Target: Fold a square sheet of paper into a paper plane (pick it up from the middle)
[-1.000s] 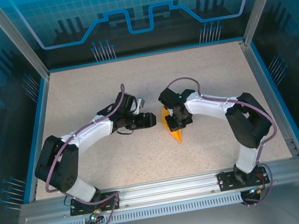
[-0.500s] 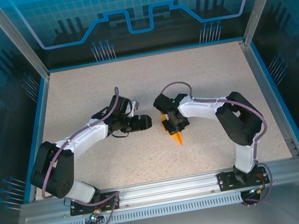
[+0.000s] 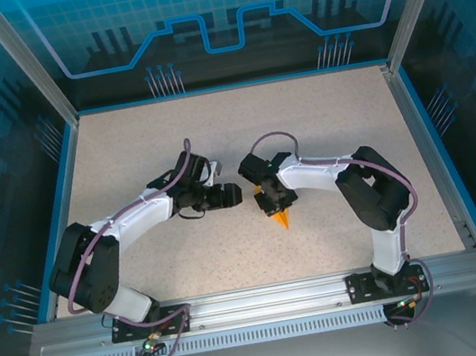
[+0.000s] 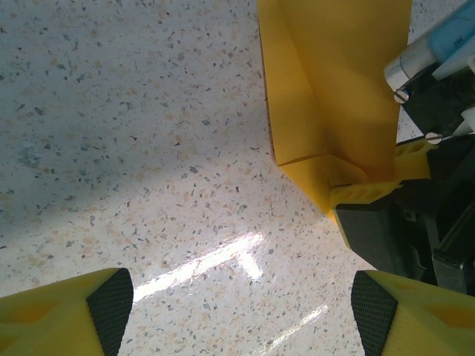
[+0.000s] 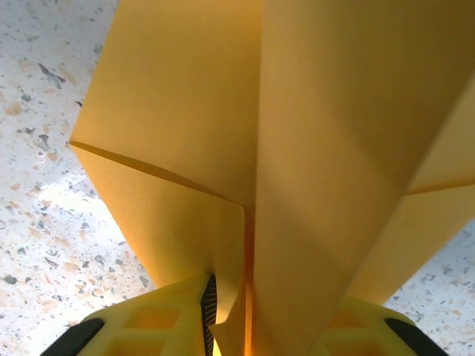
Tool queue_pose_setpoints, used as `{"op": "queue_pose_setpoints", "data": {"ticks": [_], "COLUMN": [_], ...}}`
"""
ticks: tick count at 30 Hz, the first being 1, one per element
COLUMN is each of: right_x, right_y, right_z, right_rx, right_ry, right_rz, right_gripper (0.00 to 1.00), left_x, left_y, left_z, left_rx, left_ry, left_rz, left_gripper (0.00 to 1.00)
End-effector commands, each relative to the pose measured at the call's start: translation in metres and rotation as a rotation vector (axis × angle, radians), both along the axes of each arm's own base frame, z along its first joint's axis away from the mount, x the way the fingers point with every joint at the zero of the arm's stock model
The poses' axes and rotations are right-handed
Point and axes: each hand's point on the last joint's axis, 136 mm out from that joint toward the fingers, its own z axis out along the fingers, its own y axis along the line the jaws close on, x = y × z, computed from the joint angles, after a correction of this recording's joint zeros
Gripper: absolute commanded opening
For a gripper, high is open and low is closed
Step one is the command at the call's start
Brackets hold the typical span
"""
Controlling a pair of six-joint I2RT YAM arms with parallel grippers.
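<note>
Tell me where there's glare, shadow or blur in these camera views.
Left wrist: a bright glare streak crosses the table, a soft shadow band lies above it in the picture, and the orange paper is sharp. Right wrist: the paper sits very close and looks soft, with shaded folds. Top external: even lighting, with faint shadows on the table.

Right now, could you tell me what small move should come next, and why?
Probably open the right gripper and draw both arms back from the folded paper: the left one is open and empty, with the paper's edge just ahead. The right gripper has the fold between its fingers, but it is opening to let go.
</note>
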Motion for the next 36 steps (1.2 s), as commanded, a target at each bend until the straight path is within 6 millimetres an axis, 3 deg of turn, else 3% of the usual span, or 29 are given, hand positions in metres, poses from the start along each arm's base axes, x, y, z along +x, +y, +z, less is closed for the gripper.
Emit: {"op": "queue_pose_setpoints", "data": {"ticks": [1,8,13,16,22,24,28,33,36], "right_x": [-0.003,0.002,0.003,0.006,0.038,0.054,0.078,0.096,0.106], "right_y": [0.003,0.004,0.0,-0.007,-0.033,-0.05,-0.099,-0.16,-0.179], "right_z": [0.0,0.036,0.075,0.095,0.127,0.138,0.137,0.126,0.124], "right_rx": [-0.011,0.015,0.048,0.111,0.284,0.331,0.291,0.234,0.233], "right_ry": [-0.007,-0.062,-0.112,-0.146,-0.389,-0.514,-0.712,-0.833,-0.88], "right_rz": [-0.001,-0.006,0.025,0.064,0.158,0.15,0.081,-0.057,-0.101], "right_gripper": [0.27,0.33,0.41,0.45,0.6,0.69,0.91,0.99,0.99], "left_x": [-0.005,0.001,0.011,0.02,0.052,0.063,0.073,0.08,0.086], "left_y": [0.005,0.005,0.02,0.041,0.108,0.13,0.18,0.215,0.225], "left_z": [-0.011,0.0,0.025,0.04,0.053,0.06,0.048,0.031,0.023], "left_rx": [0.023,0.042,0.143,0.254,0.475,0.474,0.423,0.428,0.445], "left_ry": [0.029,0.0,-0.091,-0.179,-0.369,-0.446,-0.486,-0.528,-0.55], "left_rz": [-0.019,-0.031,-0.04,-0.023,0.149,0.238,0.427,0.494,0.521], "left_gripper": [0.81,0.82,0.89,0.99,0.99,0.99,0.99,0.99,0.99]}}
